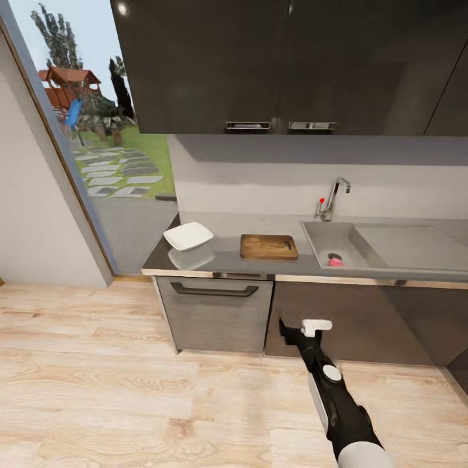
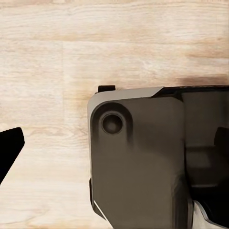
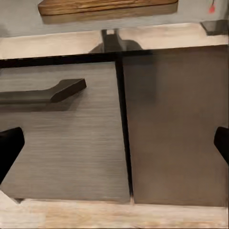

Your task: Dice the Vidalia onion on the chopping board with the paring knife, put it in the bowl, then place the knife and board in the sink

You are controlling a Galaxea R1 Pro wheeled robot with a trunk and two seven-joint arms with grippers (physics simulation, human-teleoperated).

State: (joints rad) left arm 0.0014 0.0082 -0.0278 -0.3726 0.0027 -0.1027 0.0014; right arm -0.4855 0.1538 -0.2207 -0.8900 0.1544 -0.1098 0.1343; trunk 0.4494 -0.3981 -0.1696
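Note:
The Vidalia onion [image 1: 335, 262], small and pinkish, lies in the sink [image 1: 364, 250] beside the dark drain. Left of the sink, the wooden chopping board [image 1: 268, 247] rests on the dark countertop [image 1: 227, 255]. A thin dark sliver on its right end may be the paring knife [image 1: 286, 246]; it is too small to be sure. The white square bowl [image 1: 188, 235] stands at the counter's left end. My right gripper [image 1: 288, 329] hangs open in front of the lower cabinets, well below the board [image 3: 107, 5]. My left gripper [image 2: 114, 148] points at the wooden floor, with one dark fingertip [image 2: 9, 148] at the frame's edge.
A chrome tap [image 1: 335, 195] with a red knob rises behind the sink. Grey drawers with a dark bar handle [image 1: 214, 290] sit under the bowl, and dark wall cabinets [image 1: 279, 65] hang above. A glass door stands at the left. My own base [image 2: 143, 162] shows over the floor.

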